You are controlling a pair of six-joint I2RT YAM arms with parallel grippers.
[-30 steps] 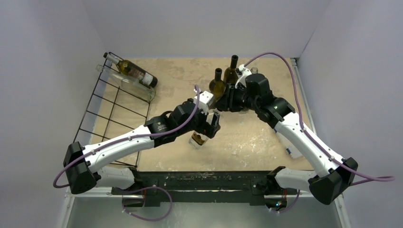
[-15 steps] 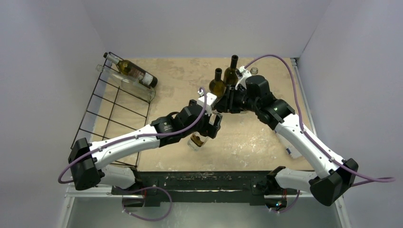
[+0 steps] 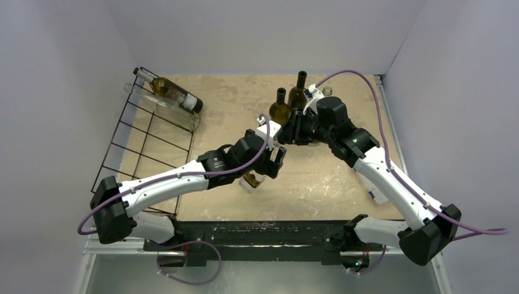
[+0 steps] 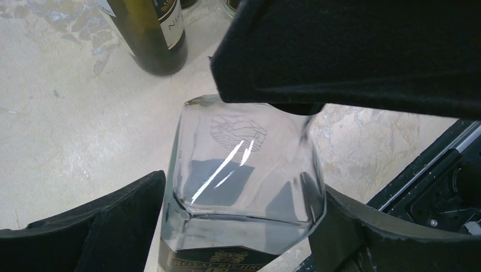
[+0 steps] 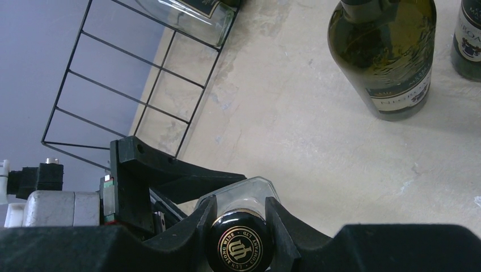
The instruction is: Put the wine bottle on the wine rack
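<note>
1. Wine bottle (image 3: pixel 251 182), top view: clear and square-bodied, over the middle of the tabletop (image 3: pixel 324 184), tilted.
   - The neck is up at the right fingers (image 3: pixel 290 132). The base is low toward the near-left, under the left fingers (image 3: pixel 276 163).
   - I can't tell whether the base rests on the tabletop.
   - The wine rack (image 3: pixel 149 135) is at the far left, well apart from the bottle, with racked bottles (image 3: pixel 174 95) lying at its far end.
   - The left arm is the nearer one to the rack.
2. Left wrist view: the left fingers (image 4: pixel 96 232) are set wide, one on each flat side of the bottle's body (image 4: pixel 244 187), right at the glass.
   - I can't tell whether they clamp it or only touch.
   - The neck end points up toward the camera's side, hidden under the right arm's black bulk.
   - A dark standing bottle (image 4: pixel 153 34) is just beyond.
3. Right wrist view: the right fingers (image 5: pixel 198 238) are closed narrow on the neck, with the cap (image 5: pixel 241 247) between them.
   - The rack wires (image 5: pixel 130 96) lie up-left of the grip.
   - A green standing bottle (image 5: pixel 391 56) is off to the upper right.
4. My read: this is a handover to the left arm. The bottle's long axis runs from the right fingers down toward the near-left, so it likely needs laying flat like the racked ones and carrying left.
</note>
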